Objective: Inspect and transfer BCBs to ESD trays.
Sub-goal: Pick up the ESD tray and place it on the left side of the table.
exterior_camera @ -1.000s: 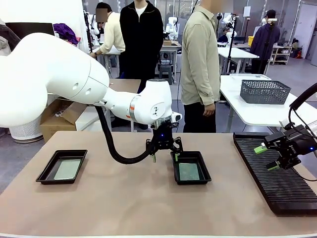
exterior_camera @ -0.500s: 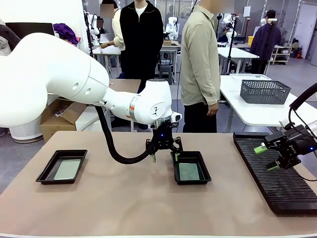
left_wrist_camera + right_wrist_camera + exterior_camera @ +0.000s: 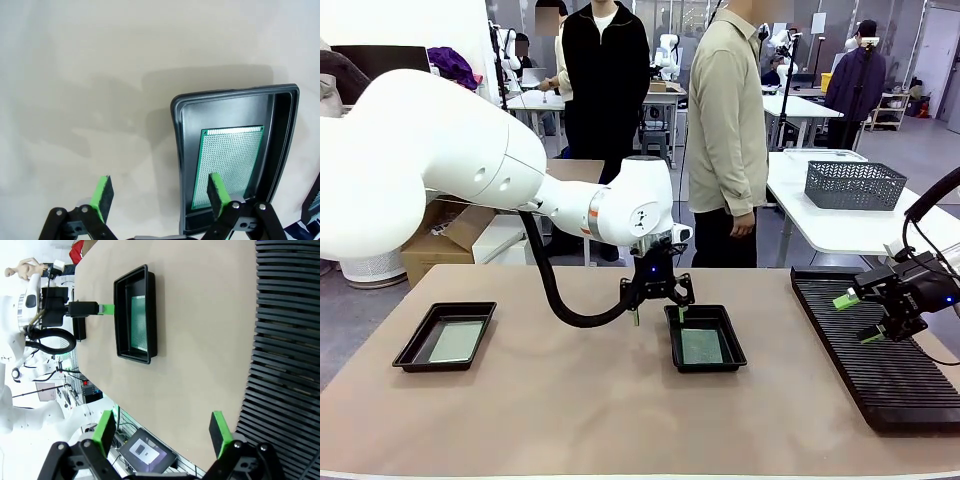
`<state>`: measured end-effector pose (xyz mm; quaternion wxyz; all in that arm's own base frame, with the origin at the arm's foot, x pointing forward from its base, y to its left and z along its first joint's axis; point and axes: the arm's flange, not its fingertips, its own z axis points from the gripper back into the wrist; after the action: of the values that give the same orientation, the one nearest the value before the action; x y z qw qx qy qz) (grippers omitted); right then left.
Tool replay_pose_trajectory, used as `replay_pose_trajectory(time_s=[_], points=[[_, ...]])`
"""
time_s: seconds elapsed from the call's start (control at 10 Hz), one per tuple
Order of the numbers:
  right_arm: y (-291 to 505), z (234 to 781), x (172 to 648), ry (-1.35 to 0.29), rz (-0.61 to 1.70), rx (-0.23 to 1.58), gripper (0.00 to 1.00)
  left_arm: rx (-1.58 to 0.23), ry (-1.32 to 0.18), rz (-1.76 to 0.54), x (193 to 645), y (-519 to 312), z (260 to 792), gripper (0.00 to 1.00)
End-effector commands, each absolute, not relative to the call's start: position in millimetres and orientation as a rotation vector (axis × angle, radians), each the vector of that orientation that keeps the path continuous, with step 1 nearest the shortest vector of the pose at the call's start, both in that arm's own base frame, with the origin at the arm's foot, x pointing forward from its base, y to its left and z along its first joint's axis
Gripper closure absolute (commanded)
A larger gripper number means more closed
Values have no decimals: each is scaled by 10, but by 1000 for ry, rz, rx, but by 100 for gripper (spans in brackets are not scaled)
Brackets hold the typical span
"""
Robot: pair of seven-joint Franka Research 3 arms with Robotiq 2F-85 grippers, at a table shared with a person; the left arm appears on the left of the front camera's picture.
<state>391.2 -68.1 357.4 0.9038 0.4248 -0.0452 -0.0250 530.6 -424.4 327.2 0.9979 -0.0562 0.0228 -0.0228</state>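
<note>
Pads of the left pincer (image 3: 658,307) are spread wide and empty above the left rim of the middle ESD tray (image 3: 730,357), a placement that suggests the BCB (image 3: 699,346) lying flat on that tray's floor is already deposited. Green pads of the right pincer (image 3: 859,317) are likewise parted on nothing above the long black slotted rack (image 3: 880,380), probably where boards are drawn from. A second board (image 3: 456,341) is seen flat in the left tray (image 3: 412,352) on the tan surface (image 3: 590,410).
</note>
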Motion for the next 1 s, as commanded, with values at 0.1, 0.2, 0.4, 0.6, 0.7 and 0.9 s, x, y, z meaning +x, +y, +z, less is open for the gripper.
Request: replay_pose_trajectory(time_s=[0.1,0.2,0.4,0.6,0.7,0.9], points=[[-674,3588,3914,-96,-61,877,0,-61,42,-15,5342,-4331,3162,0],[-674,3588,3914,-96,-61,877,0,-66,35,-10,5327,-4342,3122,0],[-674,3588,3914,-96,-61,877,0,-59,2,-8,5246,-4351,3046,3],[-674,3588,3914,-96,-61,877,0,-47,-17,-9,5189,-4374,3034,10],[-674,3588,3914,-96,-61,877,0,-46,-21,-5,5178,-4377,3037,13],[-674,3588,3914,-96,-61,877,0,-48,-20,0,5181,-4359,3045,20]])
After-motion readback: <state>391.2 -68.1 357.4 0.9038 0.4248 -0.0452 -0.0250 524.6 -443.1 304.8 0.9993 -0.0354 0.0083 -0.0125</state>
